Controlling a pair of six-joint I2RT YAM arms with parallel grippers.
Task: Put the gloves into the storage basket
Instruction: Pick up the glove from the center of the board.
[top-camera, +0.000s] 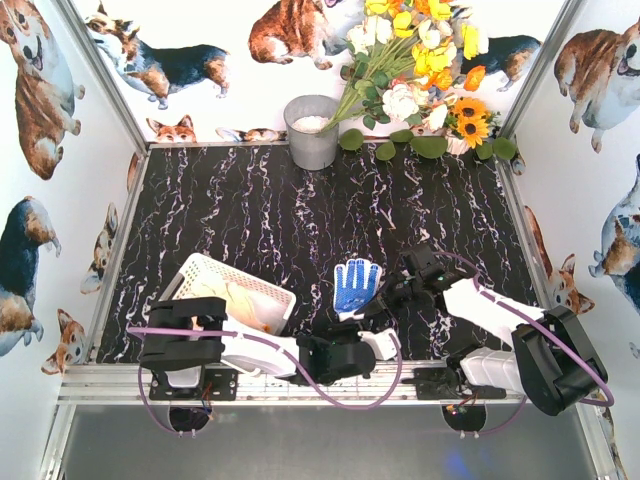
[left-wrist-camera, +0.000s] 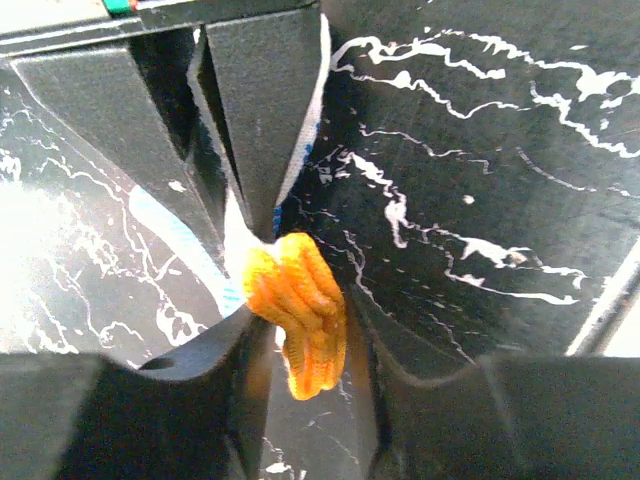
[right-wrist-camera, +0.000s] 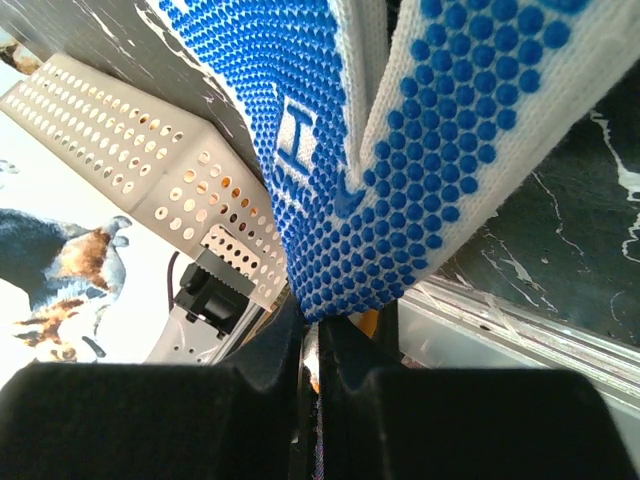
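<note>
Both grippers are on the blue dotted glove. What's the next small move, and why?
Probably open the right gripper. It is shut on the blue dotted glove, while the left gripper pinches what looks like that glove's orange cuff. The storage basket sits on the left gripper's side, so that one seems better placed to carry the glove over alone.
</note>
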